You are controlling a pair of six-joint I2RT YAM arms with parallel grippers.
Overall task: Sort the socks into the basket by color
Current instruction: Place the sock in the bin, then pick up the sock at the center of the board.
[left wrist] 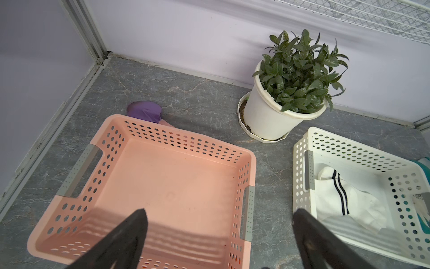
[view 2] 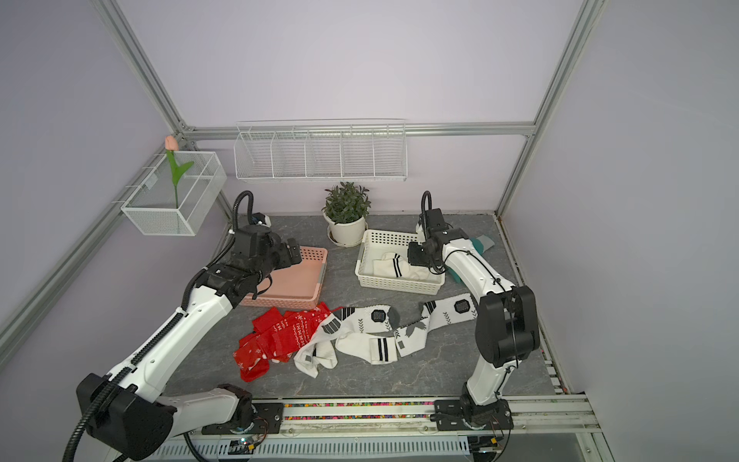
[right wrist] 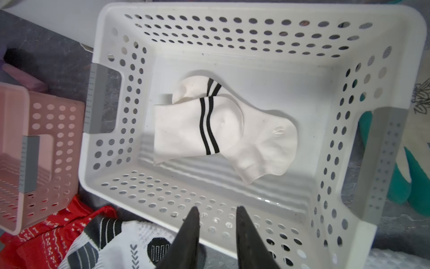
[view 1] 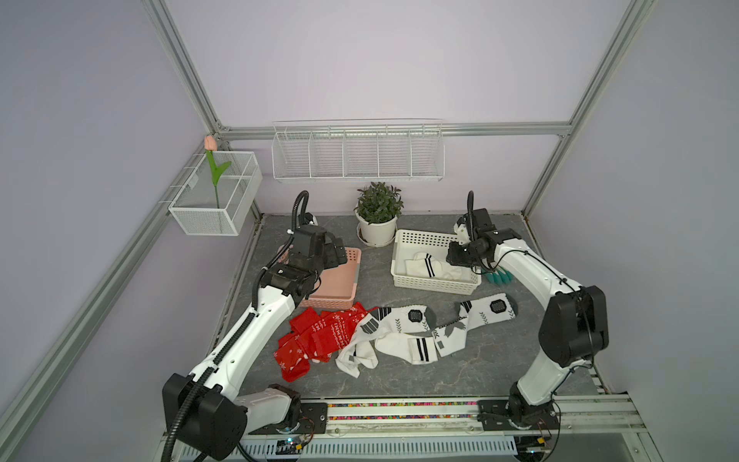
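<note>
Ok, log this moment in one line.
left gripper open above empty pink basket | right gripper open above white basket | striped sock inside it | red socks, white socks on table

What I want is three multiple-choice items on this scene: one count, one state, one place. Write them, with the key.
1. Socks in the pink basket: A two; B none; C four.
2. The left gripper is: A shut on the pink basket; B shut on nothing; C open, empty.
3. The two-stripe sock lies: A in the white basket; B in the pink basket; C in the left gripper.

Key:
1 B: its floor is bare in the left wrist view.
2 C: its fingers stand wide apart with nothing between them.
3 A: the right wrist view shows it on that basket's floor.
</note>
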